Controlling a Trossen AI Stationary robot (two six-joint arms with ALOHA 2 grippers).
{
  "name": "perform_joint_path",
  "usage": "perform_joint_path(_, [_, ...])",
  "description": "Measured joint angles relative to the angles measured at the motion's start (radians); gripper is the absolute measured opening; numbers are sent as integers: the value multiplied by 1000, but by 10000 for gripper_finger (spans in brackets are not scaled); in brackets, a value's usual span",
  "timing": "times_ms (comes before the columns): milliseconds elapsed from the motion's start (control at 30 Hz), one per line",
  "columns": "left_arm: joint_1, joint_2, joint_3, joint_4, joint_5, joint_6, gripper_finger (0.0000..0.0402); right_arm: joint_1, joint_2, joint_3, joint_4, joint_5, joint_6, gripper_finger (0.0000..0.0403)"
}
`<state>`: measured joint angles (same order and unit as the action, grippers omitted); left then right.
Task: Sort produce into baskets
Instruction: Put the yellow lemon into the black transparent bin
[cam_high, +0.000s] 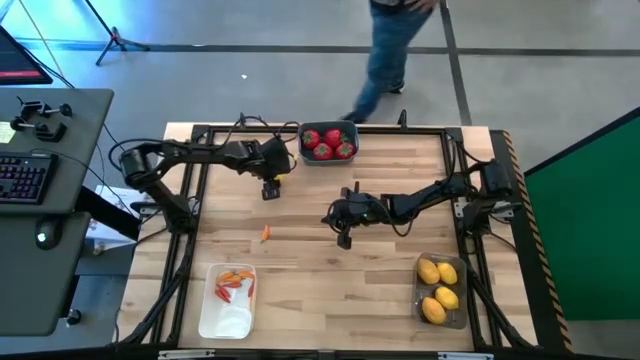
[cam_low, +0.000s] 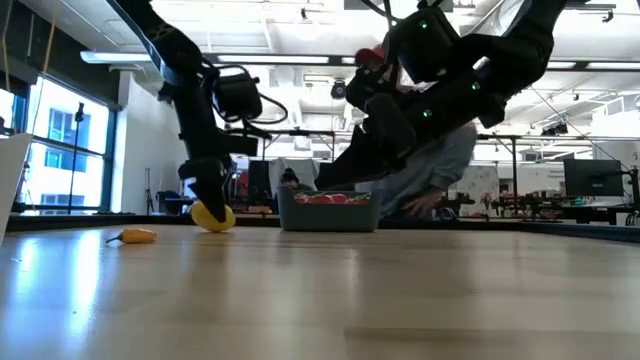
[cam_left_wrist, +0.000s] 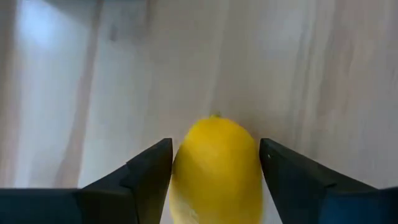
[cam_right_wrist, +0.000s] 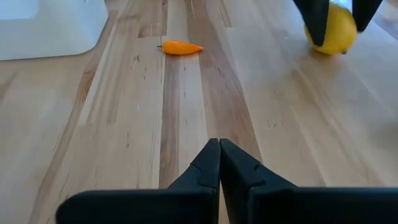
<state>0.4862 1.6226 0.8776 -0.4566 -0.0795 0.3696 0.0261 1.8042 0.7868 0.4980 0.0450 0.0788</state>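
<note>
Lemons first: we count five in all. One lemon (cam_left_wrist: 214, 168) sits on the worktop (cam_high: 330, 290) between the fingers of the left claw (cam_high: 271, 188); the fingers stand on either side of it with a sliver of gap, so we read the claw as open around the fruit rather than squeezing it. The other four lemons (cam_high: 438, 288) lie in the smoky grey bin (cam_high: 462, 322), well off from that claw, on the far side of the right arm.

Round red fruits with green tops: we count about four, though they crowd together. These red fruits (cam_high: 328, 143) fill the dark blue-grey bin (cam_high: 328, 160), just beside the left claw.

Small orange-red peppers: one loose pepper (cam_high: 265, 233) lies on the bare wood, a little way from the left claw toward the white bin (cam_high: 228, 322). Inside that bin we see a small cluster of peppers (cam_high: 233, 284), too tangled for us to count exactly.

Bins: three.

The right claw (cam_high: 344, 237) hovers low over the middle of the worktop, its fingers pressed together and holding nothing. The loose pepper and the lemon both lie ahead of it.

A person's legs (cam_high: 388, 55) stand on the floor beyond the worktop.
</note>
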Motion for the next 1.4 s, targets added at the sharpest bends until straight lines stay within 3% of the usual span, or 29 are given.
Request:
perform_joint_path(200, [-1, 81, 1, 37, 3, -20, 226, 0, 0, 0, 0, -1, 2, 0])
perform_joint_path(333, [-1, 94, 4, 38, 3, -55, 204, 0, 0, 0, 0, -1, 3, 0])
perform_joint_path(600, [-17, 8, -1, 61, 3, -103, 162, -6, 0, 0, -8, -1, 31, 0])
perform_joint_path(767, [-28, -60, -2, 94, 123, -155, 162, -6, 0, 0, -8, -1, 41, 0])
perform_joint_path(967, [-37, -150, -99, 337, 274, -241, 162, -6, 0, 0, -9, -1, 41, 0])
perform_joint_path(1400, [-38, -254, -383, 948, 430, -494, 162, -34, 1, 1, 60, 2, 61, 0])
